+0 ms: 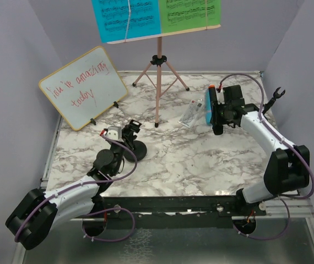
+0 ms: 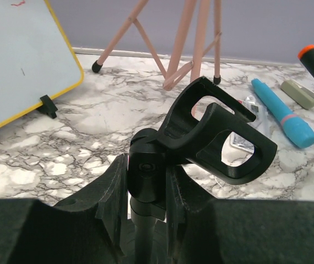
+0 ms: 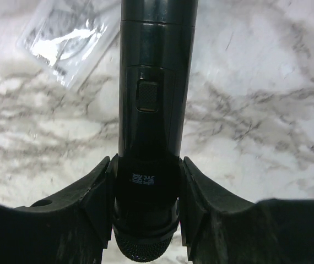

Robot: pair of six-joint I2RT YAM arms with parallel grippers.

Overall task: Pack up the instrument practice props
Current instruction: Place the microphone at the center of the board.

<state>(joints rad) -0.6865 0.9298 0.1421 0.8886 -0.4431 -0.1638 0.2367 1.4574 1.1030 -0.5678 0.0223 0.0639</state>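
My left gripper (image 1: 125, 135) is shut on the joint of a black round-based mic holder (image 1: 136, 149); in the left wrist view the fingers (image 2: 110, 190) clamp the joint below the empty clip (image 2: 217, 137). My right gripper (image 1: 216, 113) is shut on the black microphone (image 3: 157, 110), whose orange tip (image 1: 211, 86) points to the back. The blue microphone (image 1: 207, 109) lies on the table beside it. The pink tripod music holder (image 1: 158, 82) stands at the back with the blue sheet (image 1: 125, 19) and the green sheet (image 1: 190, 14). A second mic holder (image 1: 277, 93) stands at the far right.
The yellow-framed whiteboard (image 1: 84, 87) leans at the back left. A clear plastic bag (image 1: 193, 113) lies left of the blue microphone. A small grey block (image 2: 301, 93) lies behind the blue microphone. Grey walls close in the marble table (image 1: 201, 159) on three sides.
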